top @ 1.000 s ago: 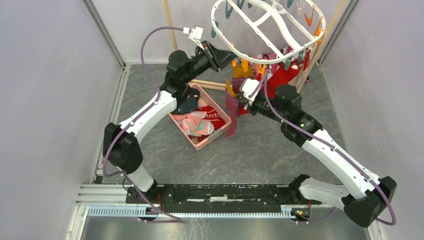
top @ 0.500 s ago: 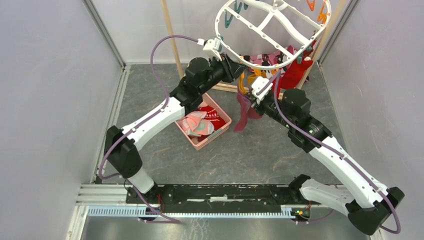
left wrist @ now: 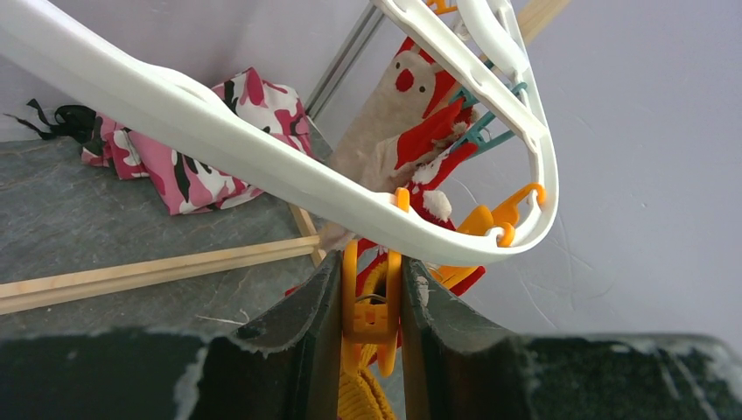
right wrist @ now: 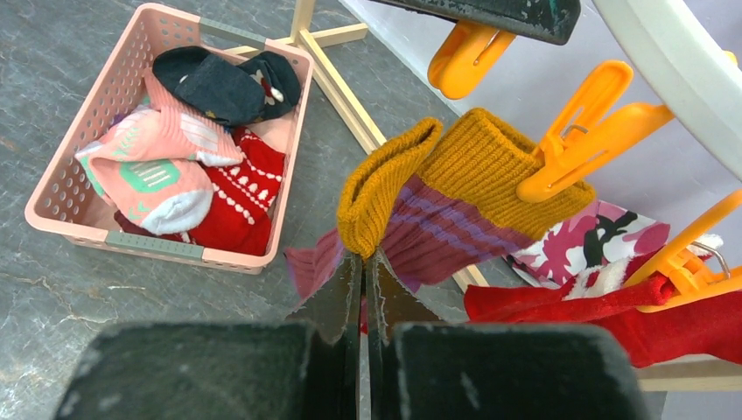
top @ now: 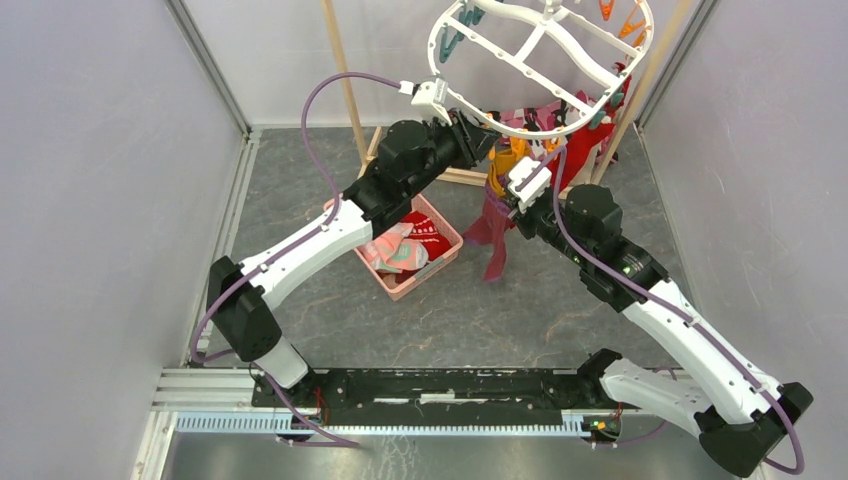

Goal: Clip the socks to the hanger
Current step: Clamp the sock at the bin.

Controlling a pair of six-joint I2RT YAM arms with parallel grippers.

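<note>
The white oval hanger (top: 437, 45) hangs tilted at the back, with orange and teal pegs on its rim (left wrist: 219, 131). My left gripper (top: 482, 135) (left wrist: 371, 289) is shut on one orange peg (left wrist: 372, 306) under that rim, squeezing its handles. A sock (top: 495, 235) (right wrist: 455, 227), magenta with purple stripes and a mustard cuff, hangs below it. My right gripper (top: 512, 195) (right wrist: 363, 258) is shut on the mustard cuff (right wrist: 385, 188), just under the peg. Red socks (left wrist: 420, 122) (top: 580, 150) hang clipped on the far side.
A pink basket (top: 440, 262) (right wrist: 166, 249) with several more socks stands left of the held sock. The wooden pole rack (top: 340, 60) (left wrist: 131, 273) stands behind, with a pink camouflage cloth (left wrist: 210, 166) at its foot. Grey walls close in on both sides.
Both arms have shifted slightly right. The hanger has hardly moved, with the left gripper on its peg, and the sock still hangs under the rim.
</note>
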